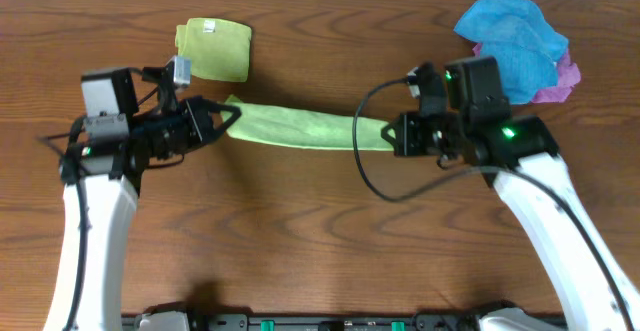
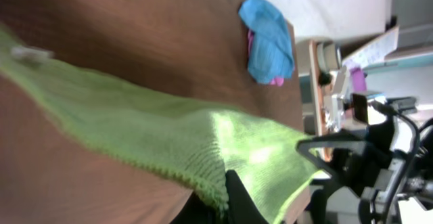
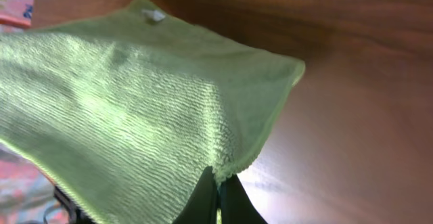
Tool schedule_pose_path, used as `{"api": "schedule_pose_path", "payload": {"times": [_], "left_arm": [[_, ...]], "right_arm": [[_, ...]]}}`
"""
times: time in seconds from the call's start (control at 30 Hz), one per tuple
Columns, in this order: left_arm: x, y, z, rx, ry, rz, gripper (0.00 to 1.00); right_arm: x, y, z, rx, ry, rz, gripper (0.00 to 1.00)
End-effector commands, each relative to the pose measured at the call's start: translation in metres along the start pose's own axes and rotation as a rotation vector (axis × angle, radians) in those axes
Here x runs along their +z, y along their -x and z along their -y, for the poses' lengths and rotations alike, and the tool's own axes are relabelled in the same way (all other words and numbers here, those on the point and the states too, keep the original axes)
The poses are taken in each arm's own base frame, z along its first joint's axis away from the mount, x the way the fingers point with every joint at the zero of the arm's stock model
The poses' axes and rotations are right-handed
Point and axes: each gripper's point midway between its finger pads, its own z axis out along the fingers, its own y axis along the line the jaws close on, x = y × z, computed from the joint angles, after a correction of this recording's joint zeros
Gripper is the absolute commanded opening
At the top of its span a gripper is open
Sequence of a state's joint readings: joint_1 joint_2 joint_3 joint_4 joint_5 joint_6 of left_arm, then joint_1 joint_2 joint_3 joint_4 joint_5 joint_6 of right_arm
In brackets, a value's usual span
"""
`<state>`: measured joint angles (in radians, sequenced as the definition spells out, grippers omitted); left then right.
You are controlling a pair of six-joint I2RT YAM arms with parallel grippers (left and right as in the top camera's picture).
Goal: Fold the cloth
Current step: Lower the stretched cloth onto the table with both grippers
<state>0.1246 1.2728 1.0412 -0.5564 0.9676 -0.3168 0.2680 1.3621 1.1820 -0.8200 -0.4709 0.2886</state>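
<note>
A light green cloth [image 1: 300,125] hangs stretched above the table between my two grippers. My left gripper [image 1: 232,117] is shut on its left end, and my right gripper [image 1: 392,134] is shut on its right end. In the left wrist view the cloth [image 2: 169,132] runs away from the fingers [image 2: 226,200] toward the right arm. In the right wrist view the cloth [image 3: 128,102] spreads out from the pinched corner at my fingers [image 3: 218,187], with a small white tag at its far edge.
A folded yellow-green cloth [image 1: 214,48] lies at the back left. A pile of blue [image 1: 510,36] and pink [image 1: 560,81] cloths lies at the back right, also seen in the left wrist view [image 2: 267,41]. The table [image 1: 300,231] is brown wood.
</note>
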Motion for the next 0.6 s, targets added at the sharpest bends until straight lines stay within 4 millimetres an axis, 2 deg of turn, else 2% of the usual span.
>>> {"api": "schedule_pose_path", "payload": {"times": [0.0,0.13,0.27,0.5,0.57], "left_arm": [[-0.015,-0.011,0.0,0.085,0.074,0.008,0.06],[-0.028,-0.037,0.005,0.087,0.103,-0.037,0.06],[-0.038,-0.055,0.014,0.076,0.1,-0.058,0.06],[-0.057,-0.088,0.035,0.093,0.1,-0.067,0.06],[-0.063,-0.092,0.034,0.073,0.129,-0.053,0.06]], "right_arm": [[-0.029,-0.007,-0.003,-0.075,-0.058,0.046,0.01],[-0.059,-0.032,-0.007,-0.089,-0.086,0.042,0.01],[-0.078,-0.057,-0.015,-0.101,-0.08,0.026,0.01],[-0.092,-0.093,-0.026,-0.062,-0.069,-0.029,0.02],[-0.092,-0.097,-0.023,-0.046,-0.092,-0.039,0.01]]}}
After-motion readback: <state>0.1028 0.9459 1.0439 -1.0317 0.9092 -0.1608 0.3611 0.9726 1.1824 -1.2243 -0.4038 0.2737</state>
